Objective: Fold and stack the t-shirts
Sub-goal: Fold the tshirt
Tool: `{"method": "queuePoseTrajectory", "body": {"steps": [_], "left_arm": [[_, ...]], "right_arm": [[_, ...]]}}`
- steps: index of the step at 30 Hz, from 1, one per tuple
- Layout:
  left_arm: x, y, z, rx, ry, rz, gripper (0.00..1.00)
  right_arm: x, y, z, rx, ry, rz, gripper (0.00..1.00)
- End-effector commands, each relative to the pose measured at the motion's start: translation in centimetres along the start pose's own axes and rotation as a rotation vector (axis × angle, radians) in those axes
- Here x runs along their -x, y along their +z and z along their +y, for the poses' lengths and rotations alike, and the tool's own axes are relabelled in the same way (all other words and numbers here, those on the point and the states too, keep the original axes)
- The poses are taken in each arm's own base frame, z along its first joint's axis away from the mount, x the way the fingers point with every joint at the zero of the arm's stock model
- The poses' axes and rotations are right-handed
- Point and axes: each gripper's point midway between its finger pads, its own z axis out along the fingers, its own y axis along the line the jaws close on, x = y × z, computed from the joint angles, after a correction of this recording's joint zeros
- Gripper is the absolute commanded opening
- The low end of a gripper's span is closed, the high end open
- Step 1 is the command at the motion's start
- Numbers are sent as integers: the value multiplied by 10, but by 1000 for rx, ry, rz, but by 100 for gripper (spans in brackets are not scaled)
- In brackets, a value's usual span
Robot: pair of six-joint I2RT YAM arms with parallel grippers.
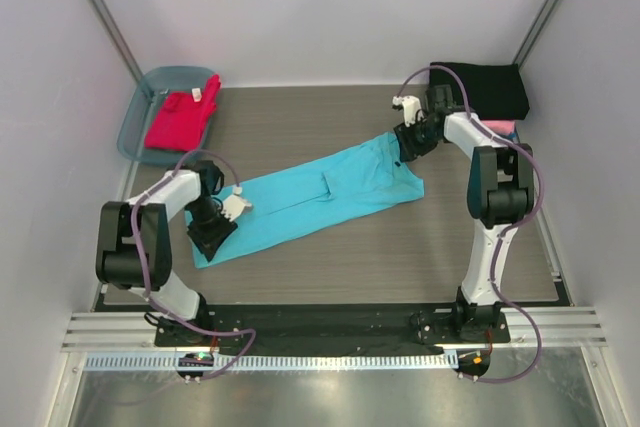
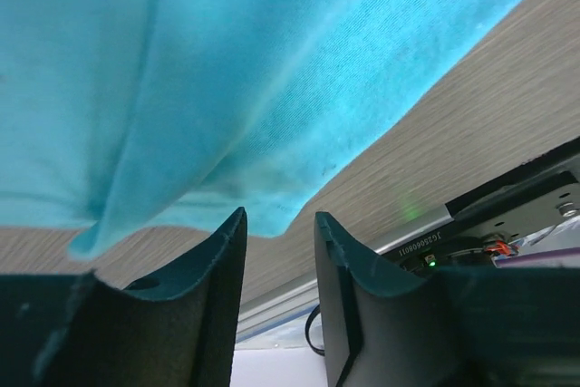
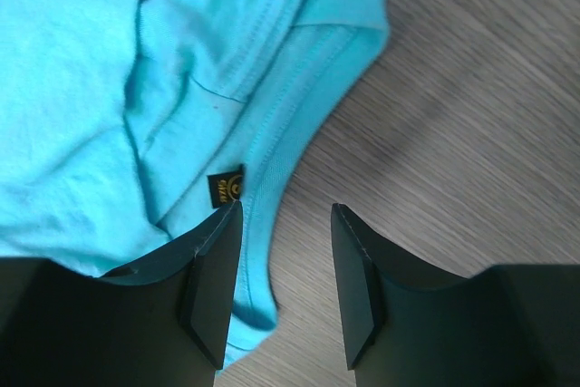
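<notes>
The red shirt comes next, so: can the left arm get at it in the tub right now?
Probably yes. The tub sits open-topped at the far left, the red shirt lies exposed, and nothing stands between. The left claw is open and empty at one end of the turquoise shirt.

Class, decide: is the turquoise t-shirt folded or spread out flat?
Partly folded: the turquoise t-shirt lies as a long narrow strip, layers overlapping near its neck label.

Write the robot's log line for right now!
turquoise t-shirt: lying in long strip | left end effector: open, at hem end | right end effector: open, at neck end
</notes>
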Motion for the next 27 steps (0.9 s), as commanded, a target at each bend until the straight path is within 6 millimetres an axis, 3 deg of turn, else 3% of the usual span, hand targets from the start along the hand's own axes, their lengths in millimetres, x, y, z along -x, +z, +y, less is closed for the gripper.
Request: {"method": "queuePoseTrajectory", "body": {"steps": [1,4,16,19,20,23,27], "left_arm": [[16,-35,-1,26,38,-104,38],[13,-38,-5,25,59,-87,40],[1,-12,-8,-3,62,0,41],[-4,-5,-7,4,58,22,41],[-8,0,-8,-5,55,40,42],[-10,10,-7,-5,47,62,41],[-9,21,-7,-22,26,86,27]], "right_arm": [[8,-2,4,9,-11,-13,50],[0,5,7,22,-7,10,50],[-16,30,18,40,-37,96,49],[-19,39,21,47,-41,119,34],[-18,42,21,42,-45,125,20],[-12,51,15,17,-44,128,3],[16,60,1,-29,-77,84,1]]}}
